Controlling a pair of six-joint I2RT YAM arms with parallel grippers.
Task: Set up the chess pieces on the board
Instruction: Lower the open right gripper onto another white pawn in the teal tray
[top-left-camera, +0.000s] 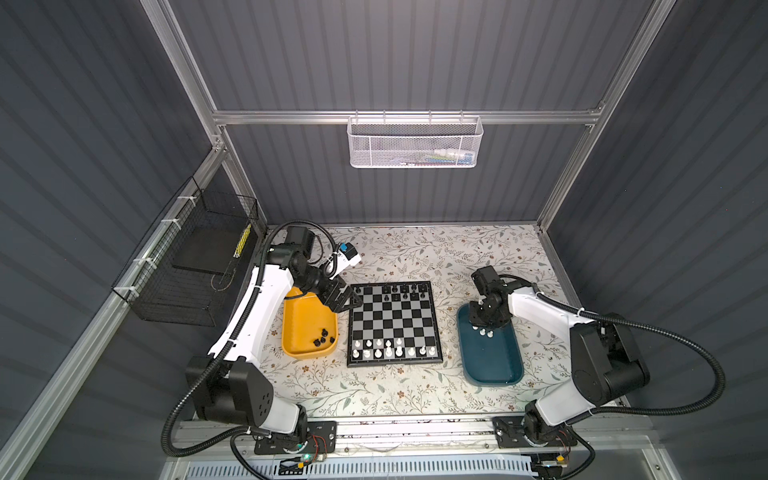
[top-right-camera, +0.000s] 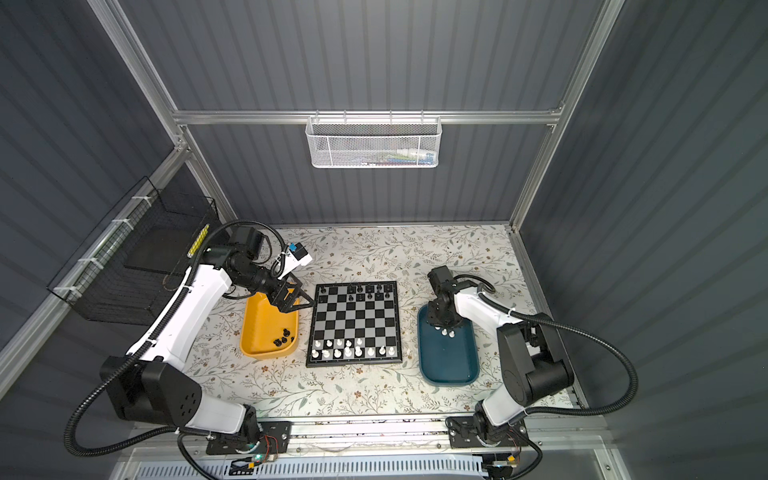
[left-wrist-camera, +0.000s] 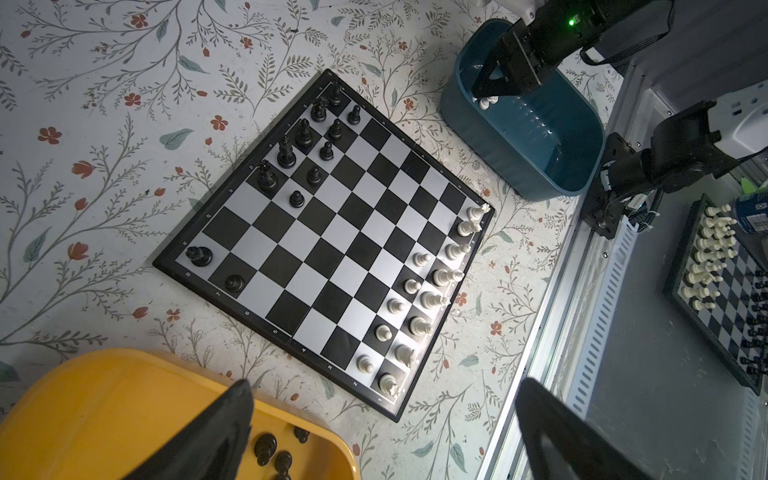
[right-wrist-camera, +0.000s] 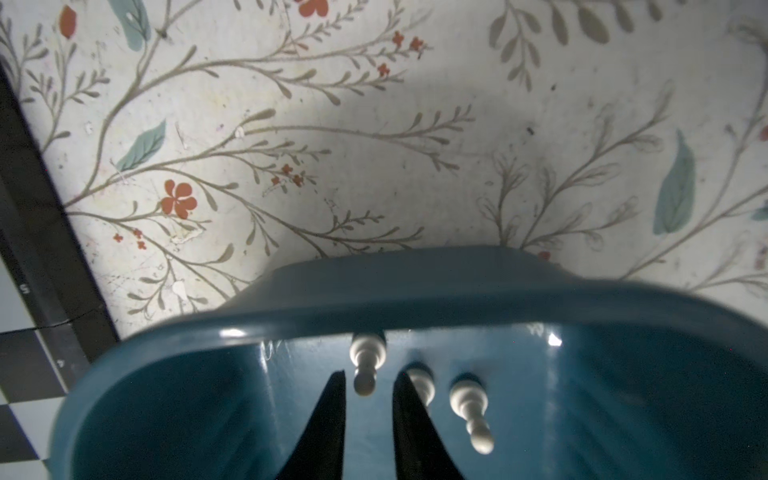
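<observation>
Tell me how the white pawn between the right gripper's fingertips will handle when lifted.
Probably light and stiff: the white pawn looks like small moulded plastic. Its round head and narrow neck offer little flat surface, so it may slip or pivot.

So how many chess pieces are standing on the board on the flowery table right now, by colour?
Black pieces on the board: 12
White pieces on the board: 13
Total: 25
</observation>
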